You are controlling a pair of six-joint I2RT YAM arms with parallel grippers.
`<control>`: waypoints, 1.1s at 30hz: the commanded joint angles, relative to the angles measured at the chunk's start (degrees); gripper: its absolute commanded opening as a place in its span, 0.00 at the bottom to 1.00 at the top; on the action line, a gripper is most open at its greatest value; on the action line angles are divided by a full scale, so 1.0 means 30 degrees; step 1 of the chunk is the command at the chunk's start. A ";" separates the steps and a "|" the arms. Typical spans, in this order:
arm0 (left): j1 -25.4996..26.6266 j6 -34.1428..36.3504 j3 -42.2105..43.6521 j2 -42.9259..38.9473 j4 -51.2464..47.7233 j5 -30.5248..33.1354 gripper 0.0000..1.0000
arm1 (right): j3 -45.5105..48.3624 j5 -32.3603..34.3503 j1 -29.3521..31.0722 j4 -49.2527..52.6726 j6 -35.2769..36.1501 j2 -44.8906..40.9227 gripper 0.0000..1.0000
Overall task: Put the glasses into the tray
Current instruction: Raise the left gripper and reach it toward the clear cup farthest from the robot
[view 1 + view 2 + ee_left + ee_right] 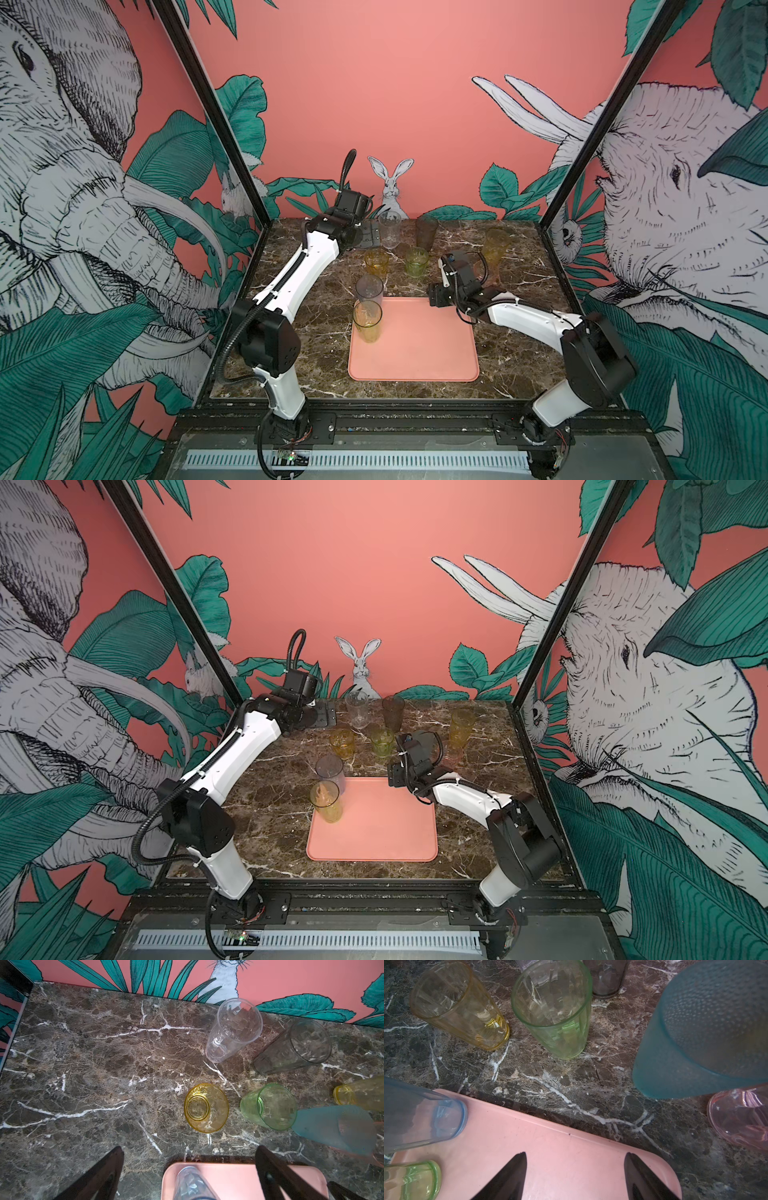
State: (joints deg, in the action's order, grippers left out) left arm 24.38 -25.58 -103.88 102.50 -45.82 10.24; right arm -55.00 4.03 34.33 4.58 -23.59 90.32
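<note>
The salmon tray (pixel 424 353) lies at the table's middle front. A grey glass (pixel 369 291) and a yellow-green glass (pixel 367 321) stand upright in its far-left corner. My left gripper (pixel 189 1147) hangs open and empty high above the grey glass (pixel 191 1182). Behind the tray stand a clear glass (pixel 390 229), a smoky glass (pixel 427 232), a short amber glass (pixel 376 262), a short green glass (pixel 416 261) and a tall amber glass (pixel 495 245). My right gripper (pixel 575 1153) is open and empty over the tray's far-right corner (pixel 550 1147). Beside it stand a frosted blue glass (pixel 695 1032) and a pink glass (pixel 741 1118).
The brown marble table (pixel 498 365) is boxed in by painted walls and two slanted black frame posts (pixel 216 124) (pixel 602 124). In both top views my right arm (pixel 523 320) hides the blue glass and most of the pink one.
</note>
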 commanded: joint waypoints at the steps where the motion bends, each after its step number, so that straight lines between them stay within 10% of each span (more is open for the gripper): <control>1: -0.0388 -0.0318 -0.1238 0.0669 0.0640 -0.0551 0.99 | 0.0240 0.0242 -0.0100 -0.0354 -0.0015 -0.0634 0.76; 33: -0.0820 -0.0187 -1.0840 1.0002 0.0781 -0.2010 0.86 | 0.0582 0.0322 -0.0103 -0.0712 -0.0046 -0.1027 0.77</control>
State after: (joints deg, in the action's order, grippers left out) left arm 22.28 -25.98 -134.28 132.27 -44.53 5.45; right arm -53.95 4.25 34.33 3.88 -23.77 89.17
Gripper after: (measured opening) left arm 0.871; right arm 0.770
